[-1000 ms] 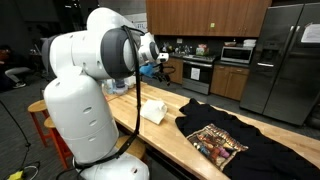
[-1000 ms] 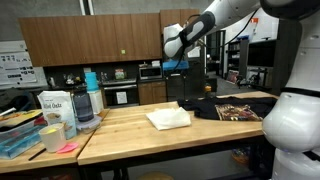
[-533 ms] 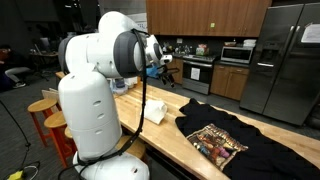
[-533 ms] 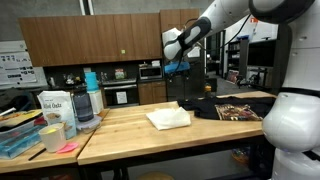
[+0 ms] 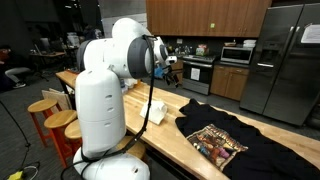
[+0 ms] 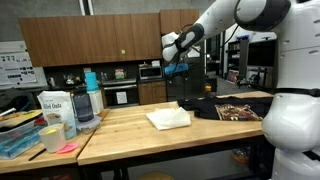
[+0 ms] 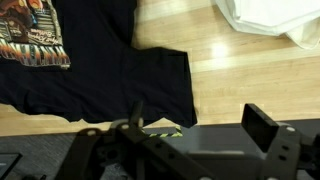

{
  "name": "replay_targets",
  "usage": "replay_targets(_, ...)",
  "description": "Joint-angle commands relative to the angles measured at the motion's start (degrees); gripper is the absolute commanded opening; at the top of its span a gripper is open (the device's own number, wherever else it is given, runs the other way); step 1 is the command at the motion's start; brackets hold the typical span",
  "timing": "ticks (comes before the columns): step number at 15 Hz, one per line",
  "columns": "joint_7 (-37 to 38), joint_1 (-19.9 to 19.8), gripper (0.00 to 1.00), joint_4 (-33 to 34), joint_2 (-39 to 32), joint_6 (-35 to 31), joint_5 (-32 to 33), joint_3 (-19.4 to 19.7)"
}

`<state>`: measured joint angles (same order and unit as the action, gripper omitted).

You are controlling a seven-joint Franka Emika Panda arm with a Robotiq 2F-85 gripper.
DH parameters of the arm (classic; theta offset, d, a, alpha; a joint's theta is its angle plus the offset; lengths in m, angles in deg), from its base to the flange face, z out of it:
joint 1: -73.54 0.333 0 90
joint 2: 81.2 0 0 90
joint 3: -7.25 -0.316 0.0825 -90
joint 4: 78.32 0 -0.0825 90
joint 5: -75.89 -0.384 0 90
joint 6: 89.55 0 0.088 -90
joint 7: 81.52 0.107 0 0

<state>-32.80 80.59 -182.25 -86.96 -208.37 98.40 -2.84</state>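
In an exterior view, left to right: white cloth [image 6: 168, 118] folded mid-counter [image 6: 120, 138]; my hand [image 6: 172, 66] high over it, jaws wide apart and empty; black shirt [image 6: 235, 109] spread flat toward the right end. My read is that nothing is grasped or touched yet, so all the handling is left. The wrist view cuts off the cloth and part of the shirt, and my fingertips are hard to make out in both exterior views.

Well off to one side of your gripper [image 6: 174, 66], at the far end of the table [image 6: 130, 138], you have a white canister [image 6: 52, 106], a pitcher [image 6: 86, 106] and a pink utensil [image 6: 67, 148]. An oven [image 6: 120, 95] stands behind the gripper, and stools [image 5: 60, 122] sit well below it.
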Motion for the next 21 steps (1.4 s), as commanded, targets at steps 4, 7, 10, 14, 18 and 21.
replay_targets(4,-6.4,1.4,1.0,7.5,-5.8,2.1,-0.4,2.8)
replay_targets(7,-9.1,1.8,1.0,10.4,-8.5,3.0,-1.2,3.8)
replay_targets(10,-9.7,2.8,1.0,11.4,-9.3,2.7,-1.2,4.5)
replay_targets(14,-6.2,4.5,1.0,8.4,-6.7,2.3,-0.2,5.1)
replay_targets(18,-0.9,7.5,1.0,4.3,-2.8,-0.8,3.4,4.3)
replay_targets(21,-1.9,7.5,1.0,7.3,-5.5,0.5,2.6,4.0)
